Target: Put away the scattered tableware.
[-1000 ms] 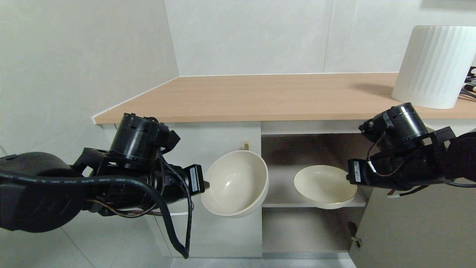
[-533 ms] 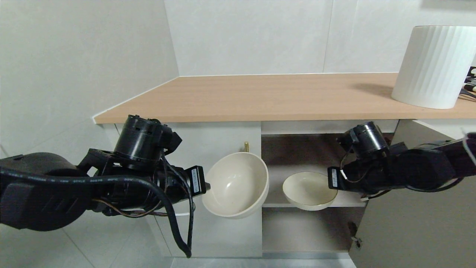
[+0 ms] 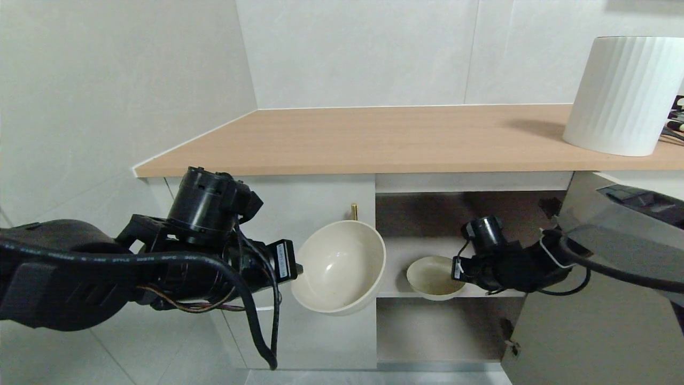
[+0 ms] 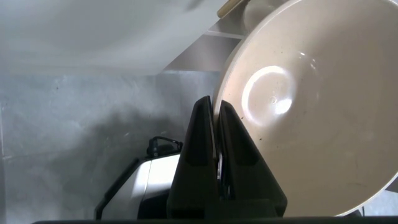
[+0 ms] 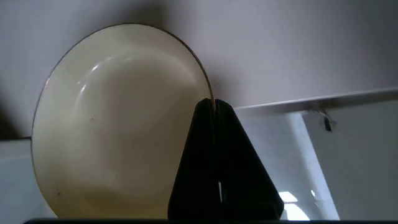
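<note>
Left gripper (image 3: 297, 267) sits left of centre, fingers closed tight on the rim of the big bowl (image 3: 342, 266), one inside the wall and one outside. The bowl is tilted, its opening facing the camera, in front of the closed cabinet door (image 3: 320, 198). Right gripper (image 3: 455, 268) sits right of centre, inside the open cabinet, pinched on the rim of the small bowl (image 3: 432, 275). That bowl is low over the shelf (image 3: 396, 256), at its front edge; contact cannot be told. Ribbed white pot (image 3: 622, 96) on the counter (image 3: 374, 139), upper right.
</note>
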Controlling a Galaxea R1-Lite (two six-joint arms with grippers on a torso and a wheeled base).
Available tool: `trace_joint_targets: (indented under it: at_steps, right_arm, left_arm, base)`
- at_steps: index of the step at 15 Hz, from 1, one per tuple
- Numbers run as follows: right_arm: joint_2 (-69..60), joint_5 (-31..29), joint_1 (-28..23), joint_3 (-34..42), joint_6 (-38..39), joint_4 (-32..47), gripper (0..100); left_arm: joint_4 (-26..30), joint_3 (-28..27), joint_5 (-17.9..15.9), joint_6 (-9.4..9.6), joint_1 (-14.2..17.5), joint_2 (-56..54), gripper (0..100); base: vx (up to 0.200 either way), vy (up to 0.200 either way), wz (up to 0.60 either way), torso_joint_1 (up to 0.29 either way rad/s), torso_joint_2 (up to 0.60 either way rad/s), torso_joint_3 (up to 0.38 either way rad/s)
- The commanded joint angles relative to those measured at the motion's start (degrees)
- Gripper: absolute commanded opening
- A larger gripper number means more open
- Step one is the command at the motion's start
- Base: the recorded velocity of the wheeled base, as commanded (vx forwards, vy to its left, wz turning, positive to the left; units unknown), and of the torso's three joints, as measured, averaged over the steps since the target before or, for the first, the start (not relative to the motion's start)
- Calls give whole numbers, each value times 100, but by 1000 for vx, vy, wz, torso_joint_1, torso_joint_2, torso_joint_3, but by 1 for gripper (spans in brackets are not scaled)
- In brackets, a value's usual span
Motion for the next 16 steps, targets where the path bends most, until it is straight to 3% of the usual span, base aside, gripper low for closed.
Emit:
trace_joint_targets:
  at_steps: [1,16]
  right_arm:
    - [617,-153,-103,-273,-2,-9,0]
    - [1408,-970,-323,-1592,148,-9,0]
  left_arm:
    - [-1,-8,-1,-8,-1,44,0]
    - [-1,-8,-10,-25,-1,123,0]
  base:
    - [0,0,0,0,0,0]
    - [0,0,0,0,0,0]
